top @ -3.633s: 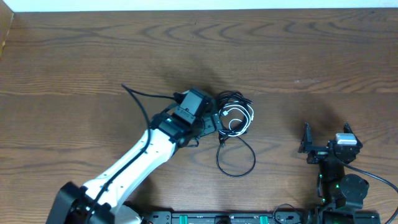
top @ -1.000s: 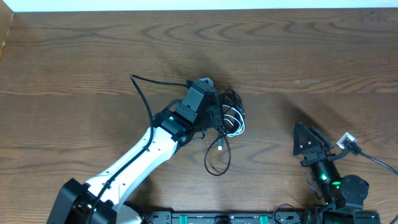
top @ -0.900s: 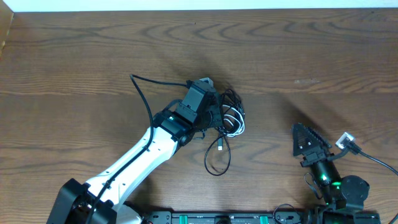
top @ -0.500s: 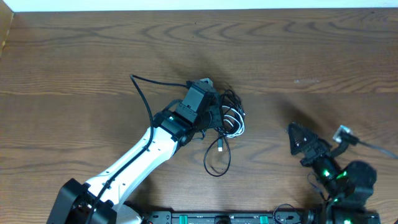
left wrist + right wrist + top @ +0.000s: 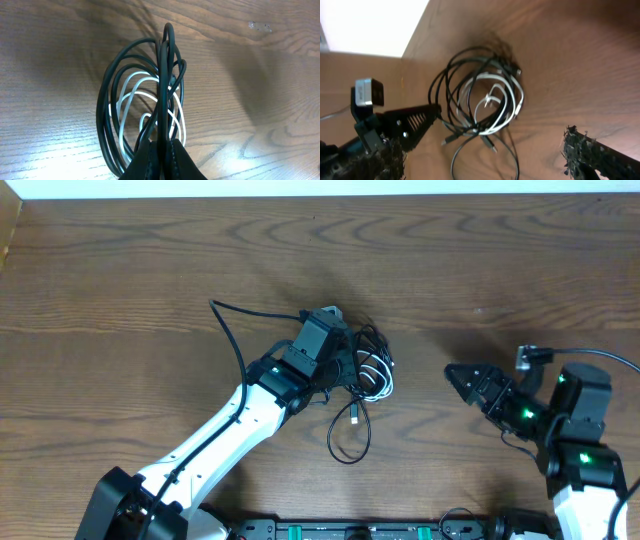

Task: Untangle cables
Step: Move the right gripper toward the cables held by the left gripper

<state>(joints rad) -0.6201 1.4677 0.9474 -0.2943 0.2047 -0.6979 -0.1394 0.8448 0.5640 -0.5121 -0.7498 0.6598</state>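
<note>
The cables (image 5: 370,368) form one tangled bundle at mid-table: black loops (image 5: 107,107) wound around a white cord (image 5: 121,102). One black loop (image 5: 350,437) trails toward the front edge. My left gripper (image 5: 343,362) is shut on the black strands at the bundle's left side, the strands pinched between the jaws (image 5: 162,146) and the coils standing upright. My right gripper (image 5: 458,375) is open, well to the right of the bundle and pointing at it. In the right wrist view the bundle (image 5: 480,102) lies ahead between my spread fingers (image 5: 376,159), with the left gripper (image 5: 415,123) gripping it.
The left arm's own thick black wire (image 5: 228,330) arcs left of the bundle. Bare wooden table (image 5: 480,260) surrounds the tangle, with the white far edge (image 5: 320,188) at the back.
My right arm has swung leftward, its open gripper now facing the bundle. The left gripper keeps its grip, having earlier closed on the bundle.
</note>
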